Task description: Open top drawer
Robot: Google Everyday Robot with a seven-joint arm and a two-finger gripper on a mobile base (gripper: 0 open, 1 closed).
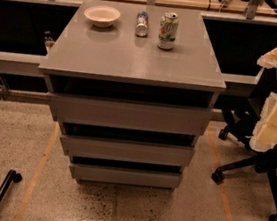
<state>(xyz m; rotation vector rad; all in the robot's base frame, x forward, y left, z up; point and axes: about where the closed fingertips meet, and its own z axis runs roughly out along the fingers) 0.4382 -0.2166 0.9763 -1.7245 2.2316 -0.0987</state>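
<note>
Grey three-drawer cabinet, seen from its front. The top drawer (128, 114) is the uppermost and widest front, directly beneath the cabinet top (130, 56), with a dark gap between them. On the far part of the top stand a white bowl (102, 15), a small can (142, 24) and a green-and-white drink can (168, 30) whose lettering you cannot read. The gripper is in view at the right edge, but you cannot tell its state.

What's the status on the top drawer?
Tool in view at the right edge. Top drawer looks shut, front tucked under the countertop. Office chair off to its right, not touching.
</note>
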